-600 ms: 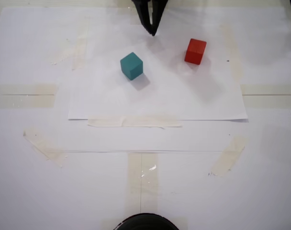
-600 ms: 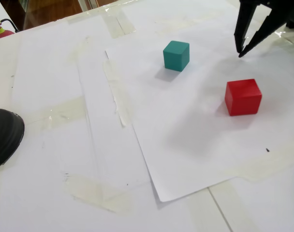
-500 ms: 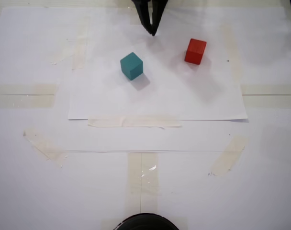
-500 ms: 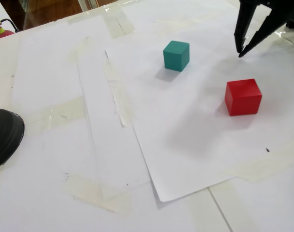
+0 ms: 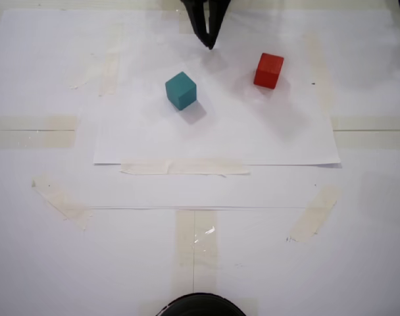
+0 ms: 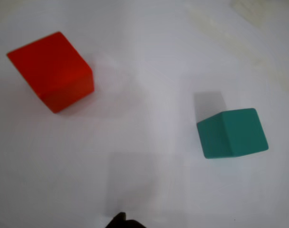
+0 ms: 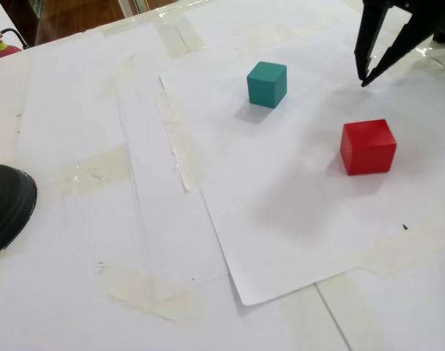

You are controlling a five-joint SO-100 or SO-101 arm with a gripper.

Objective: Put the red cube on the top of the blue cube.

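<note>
Fixed view from above: the small matte bright red cube [image 5: 269, 70] sits on a white paper sheet [image 5: 220, 141] taped over the table [image 5: 42, 263], toward the right, well apart from the small matte teal (blue) cube [image 5: 181, 90], which stands left of centre and turned slightly on its base. The black fingers [image 5: 210, 43] hang at the top edge, roughly between the 2 cubes and behind both, touching neither; here the tips look nearly together. Wrist view: the red cube [image 6: 52, 70] lies upper left and the teal cube [image 6: 232, 132] lower right, each resting flat with its own shadow, bare paper between them; only a dark sliver of the arm [image 6: 121, 221] shows at the bottom edge, so this view does not show how far the tips are spread. Angled fixed view: the fingers [image 7: 364, 77] point down with the tips together and a spread higher up, so I read them as shut and empty, above the paper beyond the red cube [image 7: 367, 146]; the teal cube [image 7: 267, 83] is further left. Handling, as judgement: the red cube looks solid, rigid and light, with matte faces that should give decent friction. Best hold is across 2 opposite vertical faces, mid-height, fingers squared to those faces so it does not twist out, leaving the underside clear to seat on the teal cube's flat top.
</note>
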